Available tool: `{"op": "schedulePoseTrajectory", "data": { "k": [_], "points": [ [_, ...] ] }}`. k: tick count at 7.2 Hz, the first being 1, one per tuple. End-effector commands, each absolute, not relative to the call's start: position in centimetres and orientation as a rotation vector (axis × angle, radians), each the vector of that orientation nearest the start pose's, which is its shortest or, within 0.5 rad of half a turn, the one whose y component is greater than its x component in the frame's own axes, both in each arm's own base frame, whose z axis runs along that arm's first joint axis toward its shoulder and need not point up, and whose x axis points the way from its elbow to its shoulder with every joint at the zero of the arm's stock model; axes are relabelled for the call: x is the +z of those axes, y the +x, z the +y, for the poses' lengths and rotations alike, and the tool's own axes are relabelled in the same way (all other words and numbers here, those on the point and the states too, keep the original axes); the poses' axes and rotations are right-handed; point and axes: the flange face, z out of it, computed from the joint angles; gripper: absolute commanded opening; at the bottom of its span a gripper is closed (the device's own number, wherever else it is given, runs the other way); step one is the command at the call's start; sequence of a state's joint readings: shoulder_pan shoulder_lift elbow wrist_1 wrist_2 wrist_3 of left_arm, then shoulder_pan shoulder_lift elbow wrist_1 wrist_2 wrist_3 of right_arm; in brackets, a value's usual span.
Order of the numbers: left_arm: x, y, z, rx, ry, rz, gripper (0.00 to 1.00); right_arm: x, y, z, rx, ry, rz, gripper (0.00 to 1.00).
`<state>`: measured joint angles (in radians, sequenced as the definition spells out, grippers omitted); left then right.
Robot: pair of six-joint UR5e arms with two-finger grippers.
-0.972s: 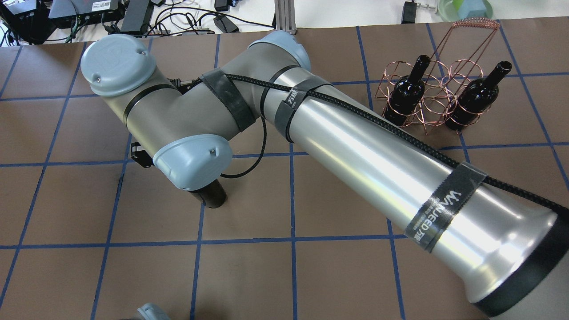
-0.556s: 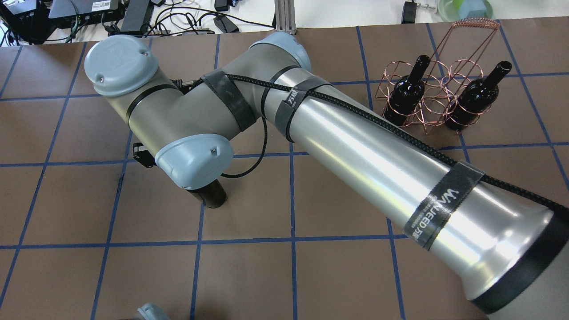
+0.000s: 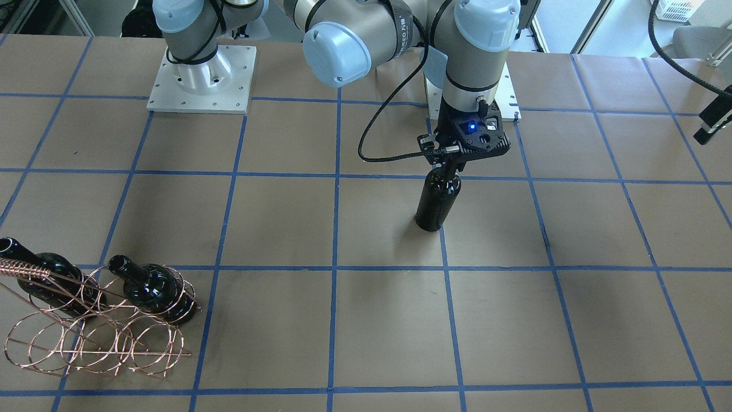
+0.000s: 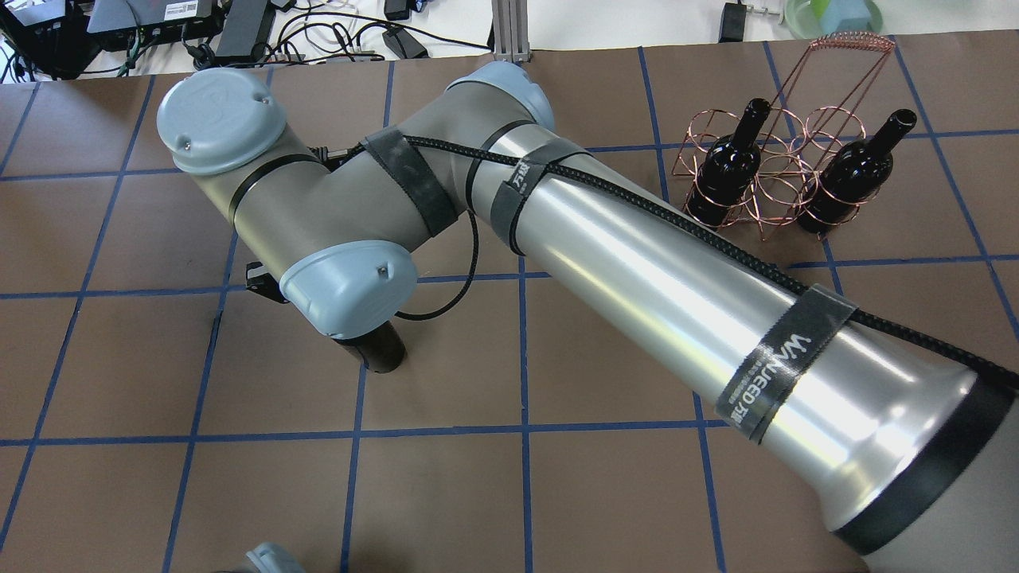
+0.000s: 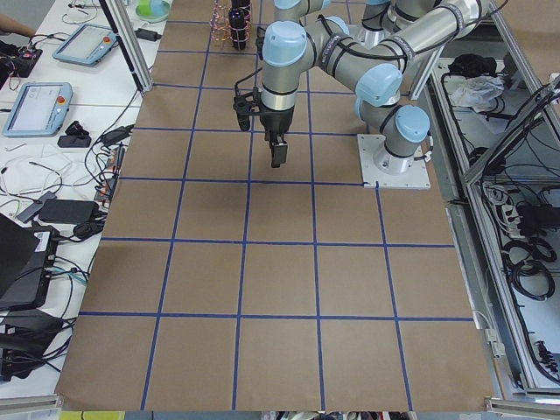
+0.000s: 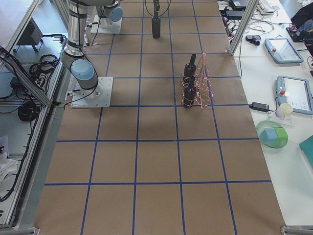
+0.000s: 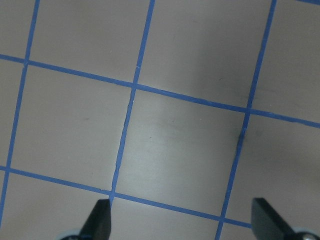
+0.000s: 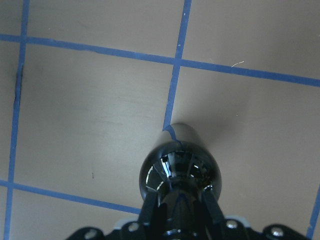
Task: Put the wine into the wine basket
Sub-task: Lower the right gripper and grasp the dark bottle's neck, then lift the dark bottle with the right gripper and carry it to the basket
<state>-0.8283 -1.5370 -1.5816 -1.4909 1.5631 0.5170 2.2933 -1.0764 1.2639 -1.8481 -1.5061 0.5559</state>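
Observation:
A glossy near-black wine bottle (image 3: 437, 200) is upright near the table's middle, and I cannot tell whether its base touches the paper. My right gripper (image 3: 450, 167) is closing on its neck from above; the right wrist view looks down the bottle's shoulder (image 8: 179, 172). In the overhead view the right arm's wrist hides the gripper and only the bottle's lower end (image 4: 379, 352) shows. The copper wire wine basket (image 4: 784, 171) stands at the far right with two like bottles (image 4: 728, 171) (image 4: 856, 179) in its hoops. My left gripper (image 7: 182, 225) hangs open over bare table.
The right arm's long forearm (image 4: 677, 294) crosses the table diagonally. A green bowl (image 4: 832, 16) and cables with devices (image 4: 239, 32) lie beyond the far edge. Base plates (image 3: 200, 86) sit on the robot's side. The table carries a blue tape grid.
The right arm's wrist has lowered slightly. The bottle's lower end stays at the same spot. The basket and its two bottles have not moved.

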Motion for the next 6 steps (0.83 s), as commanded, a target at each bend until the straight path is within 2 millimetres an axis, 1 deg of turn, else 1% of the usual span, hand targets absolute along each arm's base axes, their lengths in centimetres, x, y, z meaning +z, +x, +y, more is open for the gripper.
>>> {"op": "schedulePoseTrajectory", "data": {
  "k": [1, 3, 4, 5, 6],
  "points": [
    [50.7, 23.0, -44.9, -0.135, -0.344, 3.065, 1.0, 37.4, 56.5, -42.9, -0.048, -0.269, 3.022, 0.0],
    [51.0, 22.8, -45.0, -0.142, -0.346, 3.063, 1.0, 37.7, 56.2, -43.1, -0.066, -0.297, 3.029, 0.0],
    [51.3, 21.8, -45.3, -0.185, -0.33, 3.097, 1.0, 38.1, 55.1, -43.9, -0.066, -0.314, 3.032, 0.0],
    [51.8, 20.8, -45.6, -0.199, -0.303, 3.102, 1.0, 39.5, 53.1, -45.1, -0.065, -0.337, 3.034, 0.0],
    [52.8, 19.1, -46.3, -0.21, -0.25, 3.09, 1.0, 41.1, 50.8, -46.2, -0.062, -0.377, 3.036, 0.0]
  ]
}}
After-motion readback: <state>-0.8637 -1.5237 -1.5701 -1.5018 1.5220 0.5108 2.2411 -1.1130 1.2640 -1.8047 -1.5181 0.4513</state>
